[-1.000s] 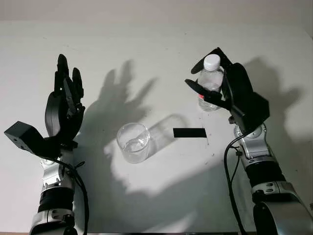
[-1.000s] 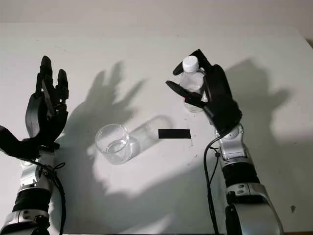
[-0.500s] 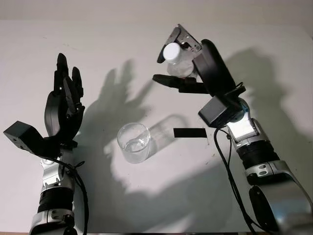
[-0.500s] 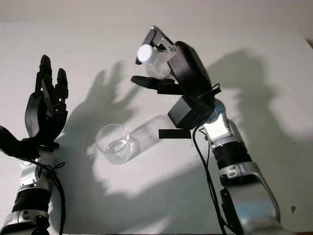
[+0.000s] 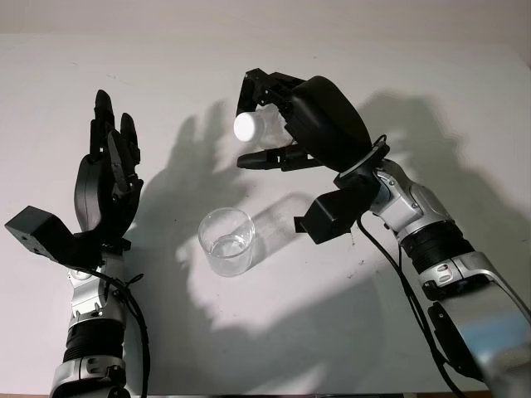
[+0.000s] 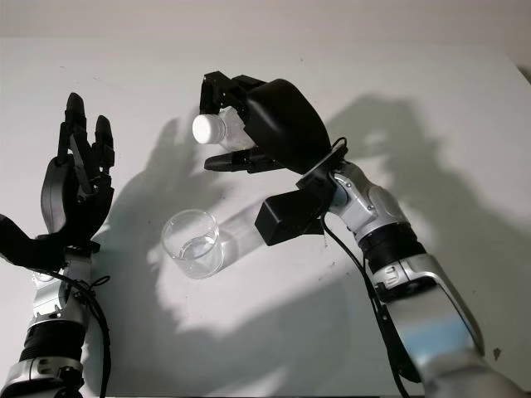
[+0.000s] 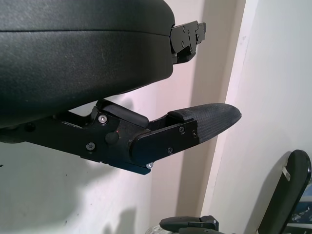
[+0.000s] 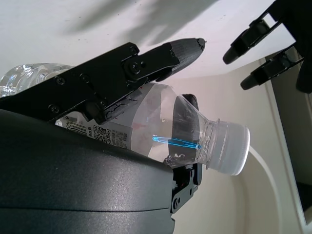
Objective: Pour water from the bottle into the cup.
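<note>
Above counter centre, right hand (image 5: 278,124) is gripping tilted bottle (image 5: 253,124), white cap (image 5: 246,127) on; cup (image 5: 226,240) standing below. Left hand (image 5: 109,178) open, idling near left edge. Risk: capped bottle yielding no pour; mouth overshooting cup.

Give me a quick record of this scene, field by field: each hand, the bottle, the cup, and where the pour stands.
right hand: shut on the bottle, raised above the table, beyond the cup
bottle: tipped on its side, white cap on, pointing toward the left hand
cup: clear, upright on the table, a little water at the bottom
left hand: open, raised at the left
pour: not yet begun; cap on
</note>
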